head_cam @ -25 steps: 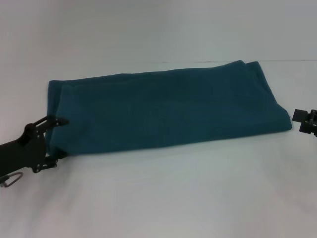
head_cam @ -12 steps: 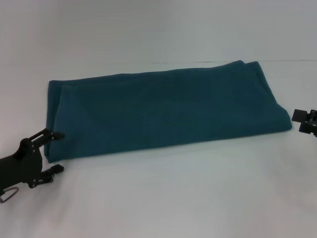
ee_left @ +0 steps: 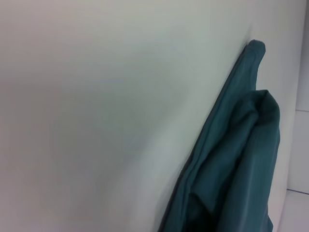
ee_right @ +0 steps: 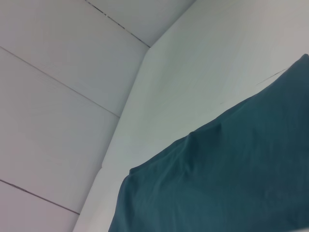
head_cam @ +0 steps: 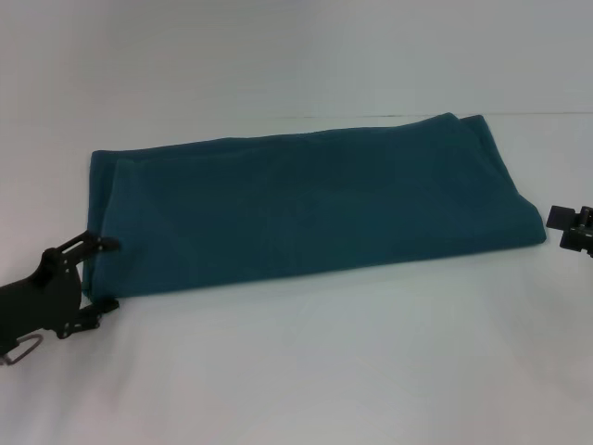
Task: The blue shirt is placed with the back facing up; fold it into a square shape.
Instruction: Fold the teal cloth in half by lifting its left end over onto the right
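**Folded shirt lying as a long band, left gripper at its near left corner**

The blue shirt (head_cam: 306, 209) is shown lying flat on the white table (head_cam: 352, 371), already doubled into a long band running left to right, plain side up; no lettering is seen. Stacked layers are visible along its left end, as the left wrist view confirms (ee_left: 231, 169). The left gripper (head_cam: 100, 274) is held at the near left corner, its two fingers spread wide with the corner's edge between them, though contact cannot be confirmed. The right gripper (head_cam: 570, 225) is parked just beside the band's right end; only part of it is seen, and its state cannot be told.

For a square to be obtained, all layers at the left corner should be pinched together, lifted only slightly, and carried across toward the right end, so that edges are matched and no layer is left trailing. No containers are present.
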### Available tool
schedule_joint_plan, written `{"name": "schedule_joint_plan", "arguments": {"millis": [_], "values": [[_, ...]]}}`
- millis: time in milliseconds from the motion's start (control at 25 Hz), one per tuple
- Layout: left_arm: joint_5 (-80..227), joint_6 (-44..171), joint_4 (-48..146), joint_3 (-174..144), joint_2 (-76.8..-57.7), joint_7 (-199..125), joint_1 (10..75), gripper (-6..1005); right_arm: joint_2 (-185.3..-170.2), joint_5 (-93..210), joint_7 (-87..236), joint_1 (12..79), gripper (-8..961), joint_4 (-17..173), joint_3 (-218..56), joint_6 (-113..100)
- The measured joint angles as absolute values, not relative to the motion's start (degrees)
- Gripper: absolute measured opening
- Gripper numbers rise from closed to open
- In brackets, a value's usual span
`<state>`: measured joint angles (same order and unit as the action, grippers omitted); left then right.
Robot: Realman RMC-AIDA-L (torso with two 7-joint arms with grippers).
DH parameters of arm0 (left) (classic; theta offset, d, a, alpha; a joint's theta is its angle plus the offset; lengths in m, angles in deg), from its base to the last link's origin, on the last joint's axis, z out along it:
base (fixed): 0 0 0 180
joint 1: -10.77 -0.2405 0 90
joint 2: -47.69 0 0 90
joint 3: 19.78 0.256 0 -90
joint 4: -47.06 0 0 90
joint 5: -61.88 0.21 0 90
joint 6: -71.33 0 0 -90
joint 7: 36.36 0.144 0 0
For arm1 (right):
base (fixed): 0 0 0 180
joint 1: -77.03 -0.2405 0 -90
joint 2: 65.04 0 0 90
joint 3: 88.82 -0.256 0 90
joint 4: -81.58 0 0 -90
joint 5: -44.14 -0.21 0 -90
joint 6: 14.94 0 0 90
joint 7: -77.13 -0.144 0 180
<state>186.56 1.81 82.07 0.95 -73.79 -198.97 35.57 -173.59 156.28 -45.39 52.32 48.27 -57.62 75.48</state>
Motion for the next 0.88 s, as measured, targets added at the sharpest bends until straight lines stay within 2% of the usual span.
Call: {"name": "schedule_joint_plan", "arguments": {"millis": [560, 880], "values": [[186.4, 5.0, 80.3, 5.6, -73.58, -197.7, 39.9, 926, -173.59, 156.3, -45.4, 52.3, 942, 48.3, -57.6, 75.5], [182.0, 3.3, 81.4, 5.6, -73.74, -195.7, 39.2, 920, -173.58, 156.3, -45.2, 52.3, 942, 48.4, -57.6, 75.4]]}}
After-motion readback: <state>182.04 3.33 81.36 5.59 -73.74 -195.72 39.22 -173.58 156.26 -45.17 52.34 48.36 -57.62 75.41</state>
